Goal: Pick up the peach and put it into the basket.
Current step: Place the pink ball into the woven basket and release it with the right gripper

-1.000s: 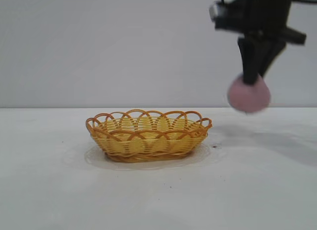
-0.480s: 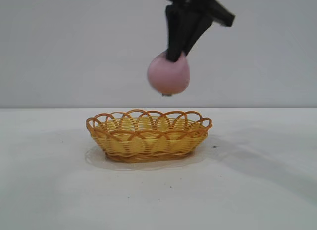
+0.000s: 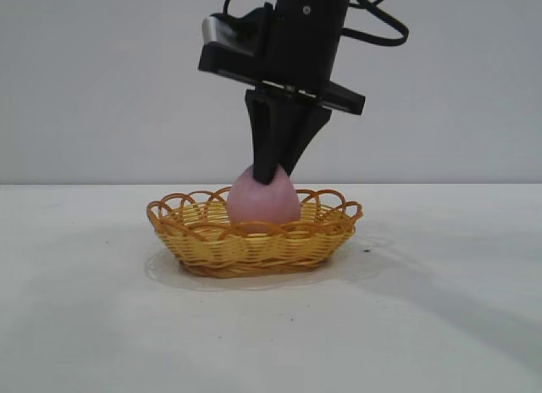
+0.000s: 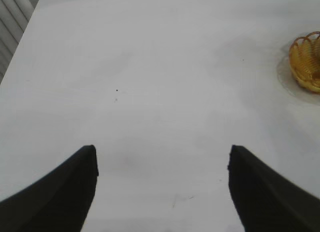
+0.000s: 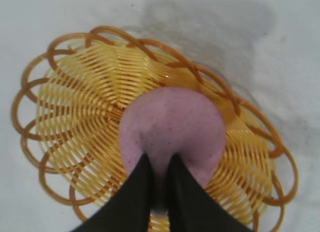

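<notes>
The pink-mauve peach [image 3: 263,202] sits low inside the yellow-orange wicker basket [image 3: 203,236], its top above the looped rim. My right gripper [image 3: 271,171] comes straight down from above and is starting to open at the peach's top. In the right wrist view the two black fingers are letting go of the peach [image 5: 172,127] over the basket's woven floor [image 5: 80,107]. My left gripper [image 4: 162,157] is open and empty over bare table, far from the basket, whose rim [image 4: 306,62] shows at that view's edge.
The white table [image 3: 423,325] stretches flat around the basket, with a few small dark specks [image 3: 367,251] beside it. A plain grey wall stands behind.
My right gripper has carried the peach left from beyond the basket's right end, over the basket, then down into it. The left arm has not moved.
</notes>
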Robot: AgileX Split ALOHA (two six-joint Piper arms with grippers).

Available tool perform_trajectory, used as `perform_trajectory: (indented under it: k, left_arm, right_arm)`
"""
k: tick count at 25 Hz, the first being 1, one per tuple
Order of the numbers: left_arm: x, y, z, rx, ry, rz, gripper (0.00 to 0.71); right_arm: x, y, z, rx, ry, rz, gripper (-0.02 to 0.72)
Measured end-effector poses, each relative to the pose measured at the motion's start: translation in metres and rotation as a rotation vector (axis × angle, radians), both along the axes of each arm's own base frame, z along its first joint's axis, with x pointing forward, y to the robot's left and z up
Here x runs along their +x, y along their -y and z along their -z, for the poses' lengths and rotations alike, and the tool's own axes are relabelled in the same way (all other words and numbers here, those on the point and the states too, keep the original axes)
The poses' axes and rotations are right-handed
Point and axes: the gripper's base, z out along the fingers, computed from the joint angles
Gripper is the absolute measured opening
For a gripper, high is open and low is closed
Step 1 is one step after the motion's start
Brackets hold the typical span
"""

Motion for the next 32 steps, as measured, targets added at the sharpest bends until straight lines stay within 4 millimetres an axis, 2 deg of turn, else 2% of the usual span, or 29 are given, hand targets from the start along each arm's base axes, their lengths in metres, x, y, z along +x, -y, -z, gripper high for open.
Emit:
perform_trajectory:
  k: [4,9,12,13,14,18,22,28,32]
  left_arm:
    - [0.000,0.000,0.000,0.000,0.000,0.000,0.484]
    - [0.000,0.000,0.000,0.000,0.000,0.000,0.484]
    - [0.000,0.000,0.000,0.000,0.000,0.000,0.484]
    - [0.000,0.000,0.000,0.000,0.000,0.000,0.484]
    - [0.000,0.000,0.000,0.000,0.000,0.000,0.484]
    - [0.000,0.000,0.000,0.000,0.000,0.000,0.484]
    - [0.000,0.000,0.000,0.000,0.000,0.000,0.484]
    - [0.000,0.000,0.000,0.000,0.000,0.000,0.484]
    - [0.000,0.000,0.000,0.000,0.000,0.000,0.484]
  right_arm:
    - [-0.001,-0.002,0.001,0.002,-0.009,-0.001,0.330]
    - [0.004,-0.005,-0.011,0.021,0.016,-0.005,0.500]
    - [0.008,-0.006,-0.024,0.003,0.052,-0.029,0.485]
    - [0.011,-0.005,-0.030,-0.009,0.072,-0.038,0.526]
    - [0.013,-0.004,-0.035,-0.031,0.099,-0.048,0.511]
    - [0.030,0.011,-0.050,-0.106,0.199,-0.023,0.511]
    - [0.055,0.048,-0.057,-0.119,0.217,0.082,0.511]
    - [0.089,0.131,-0.057,-0.144,0.202,0.280,0.511]
    - [0.103,0.184,-0.057,-0.155,0.192,0.408,0.511]
